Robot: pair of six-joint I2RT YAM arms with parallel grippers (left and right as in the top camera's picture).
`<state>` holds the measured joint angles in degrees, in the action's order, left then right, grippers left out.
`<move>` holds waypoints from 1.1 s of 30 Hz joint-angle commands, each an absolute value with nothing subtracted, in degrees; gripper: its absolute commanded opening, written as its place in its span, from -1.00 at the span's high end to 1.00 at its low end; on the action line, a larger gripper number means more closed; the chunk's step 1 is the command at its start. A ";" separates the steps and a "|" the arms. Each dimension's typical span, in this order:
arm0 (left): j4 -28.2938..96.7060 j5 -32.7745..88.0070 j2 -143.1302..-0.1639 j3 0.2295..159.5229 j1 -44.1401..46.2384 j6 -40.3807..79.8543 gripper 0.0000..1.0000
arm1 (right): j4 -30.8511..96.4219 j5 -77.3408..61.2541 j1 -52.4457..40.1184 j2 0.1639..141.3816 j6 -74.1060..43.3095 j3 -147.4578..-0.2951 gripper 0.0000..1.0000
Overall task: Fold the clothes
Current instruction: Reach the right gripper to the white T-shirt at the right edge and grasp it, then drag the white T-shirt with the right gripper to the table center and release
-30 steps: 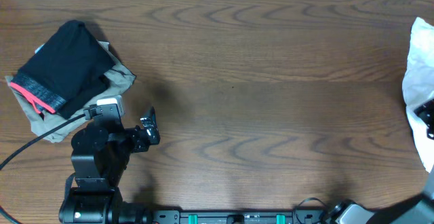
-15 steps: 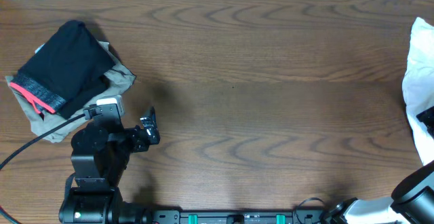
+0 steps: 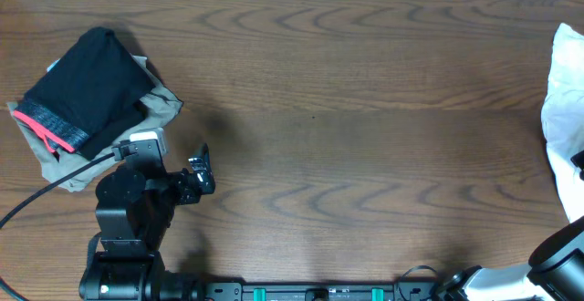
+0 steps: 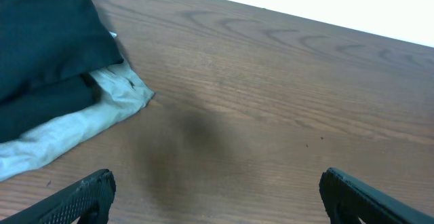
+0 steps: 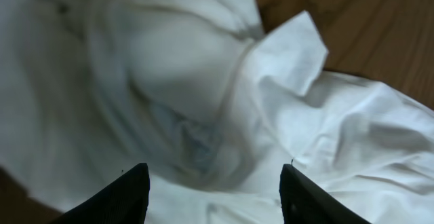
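Upper left of the overhead view: folded black garment with a red-pink band, lying on top of a tan garment. Just below and right of that pile: left arm, with a black cable trailing off toward the left edge. Left gripper spread wide, holding nothing, poised over the wooden table, with the pile's tan corner close by in the left wrist view. Far right edge: white T-shirt, crumpled in a heap and partly out of frame, well apart from the left gripper. Right gripper directly over that heap, fingers partway apart, rumpled cloth filling the view ahead of them. No fold seen pinched between them. Contact with the cloth: cannot tell.
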<state>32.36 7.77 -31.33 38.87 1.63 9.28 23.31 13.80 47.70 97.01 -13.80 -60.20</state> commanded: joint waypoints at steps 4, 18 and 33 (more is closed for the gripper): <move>32.12 8.51 -31.22 40.36 1.80 10.22 -0.96 | 23.29 15.66 49.87 100.25 -13.02 -59.81 -0.16; 32.10 8.51 -31.24 40.36 1.80 10.22 -0.96 | 21.80 6.72 48.77 98.26 -13.04 -60.16 0.97; 32.16 8.49 -31.24 40.36 1.80 10.22 -0.96 | 23.88 -24.43 18.74 71.61 -6.04 -67.66 0.97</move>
